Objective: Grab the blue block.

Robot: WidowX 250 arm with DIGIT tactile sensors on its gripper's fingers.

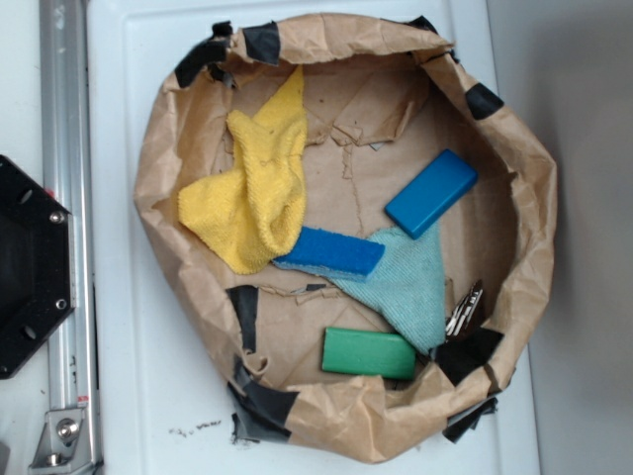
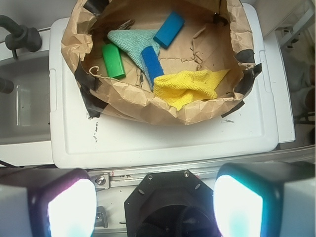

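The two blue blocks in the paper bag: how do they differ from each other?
The azure blue block is lighter and smooth; the royal-blue block is deeper and looks matte. The azure blue block lies uncovered on the brown paper; the royal-blue block lies partly on the teal cloth, one end under the yellow cloth. Both are flat rectangular blocks.

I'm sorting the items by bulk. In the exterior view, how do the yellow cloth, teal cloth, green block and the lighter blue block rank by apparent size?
1. Yellow cloth, clearly largest.
2. Teal cloth.
3. Green block and blue block: these look about alike, so I won't rank them.
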